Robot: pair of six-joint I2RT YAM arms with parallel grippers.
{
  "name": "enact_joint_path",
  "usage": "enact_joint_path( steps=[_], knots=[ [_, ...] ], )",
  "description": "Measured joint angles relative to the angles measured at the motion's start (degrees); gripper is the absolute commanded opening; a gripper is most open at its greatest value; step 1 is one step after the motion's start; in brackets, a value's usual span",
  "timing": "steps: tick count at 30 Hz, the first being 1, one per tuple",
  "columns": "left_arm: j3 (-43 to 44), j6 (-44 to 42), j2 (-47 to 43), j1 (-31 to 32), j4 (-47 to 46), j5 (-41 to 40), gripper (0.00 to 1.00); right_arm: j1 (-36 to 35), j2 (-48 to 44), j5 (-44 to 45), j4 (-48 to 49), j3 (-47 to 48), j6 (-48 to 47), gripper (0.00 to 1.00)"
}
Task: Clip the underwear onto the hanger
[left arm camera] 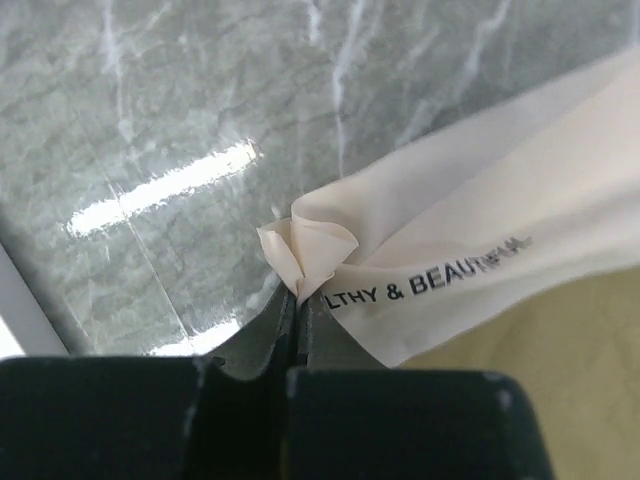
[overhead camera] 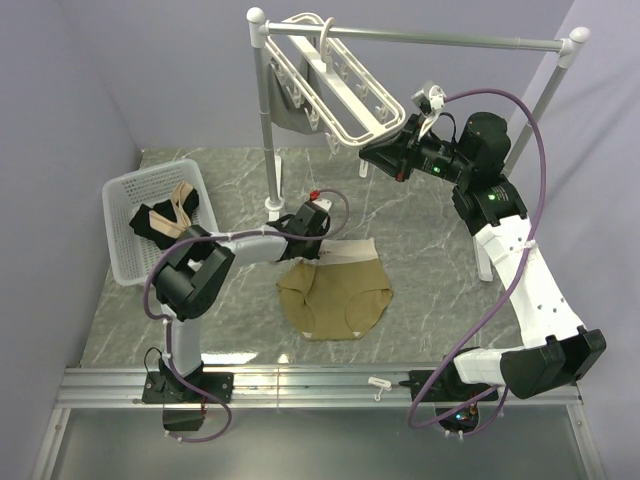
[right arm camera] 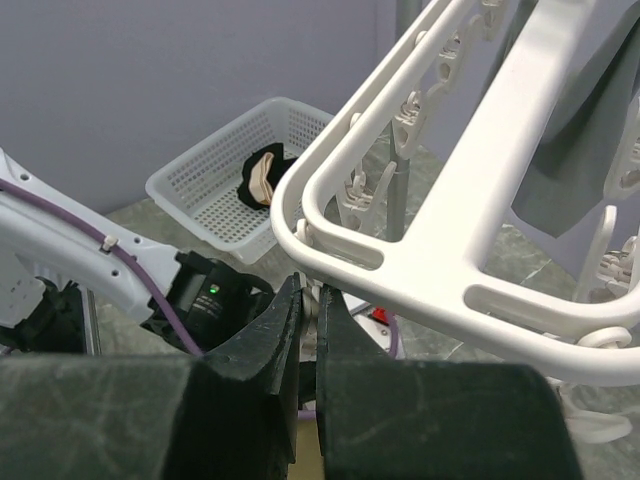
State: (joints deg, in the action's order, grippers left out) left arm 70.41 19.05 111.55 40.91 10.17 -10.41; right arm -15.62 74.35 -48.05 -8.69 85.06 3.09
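On the grey marble table (overhead camera: 430, 300), between plain violet walls (overhead camera: 90, 90), the tan underwear (overhead camera: 335, 300) lies flat, and the left gripper (left arm camera: 297, 298) is pinched on the corner of its pale waistband. The right gripper (overhead camera: 388, 160) is closed just under a corner of the white hanger (overhead camera: 345, 100), which hangs tilted on the rail stand (overhead camera: 430, 40).

The underwear (overhead camera: 335, 295) is tan-khaki with a cream waistband (left arm camera: 480, 230) lettered in dark print, the hanger (overhead camera: 345, 85) white, the counter (overhead camera: 420, 210) grey-green marble veined white, the basket (overhead camera: 120, 250) white mesh, its cloths (overhead camera: 165, 215) black and beige.
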Motion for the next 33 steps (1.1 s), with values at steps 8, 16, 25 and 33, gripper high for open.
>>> enact_joint_path(
  steps=[8,16,25,33],
  knots=[
    [-13.9,-11.7,-10.9,0.0,-14.3,8.4,0.00,0.0,-0.3,0.0,0.4,-0.8,0.0,0.00],
    [-18.4,-22.1,-22.4,0.1,-33.5,16.7,0.00,0.0,-0.4,0.2,1.4,-1.9,0.4,0.00],
    [-19.1,-22.2,-28.2,0.0,-42.2,22.1,0.00,0.0,-1.0,0.3,2.4,-3.2,1.0,0.00],
    [-17.9,-20.2,-30.3,0.0,-44.2,24.7,0.00,0.0,-1.3,0.4,4.4,-4.7,3.1,0.00]
  ],
)
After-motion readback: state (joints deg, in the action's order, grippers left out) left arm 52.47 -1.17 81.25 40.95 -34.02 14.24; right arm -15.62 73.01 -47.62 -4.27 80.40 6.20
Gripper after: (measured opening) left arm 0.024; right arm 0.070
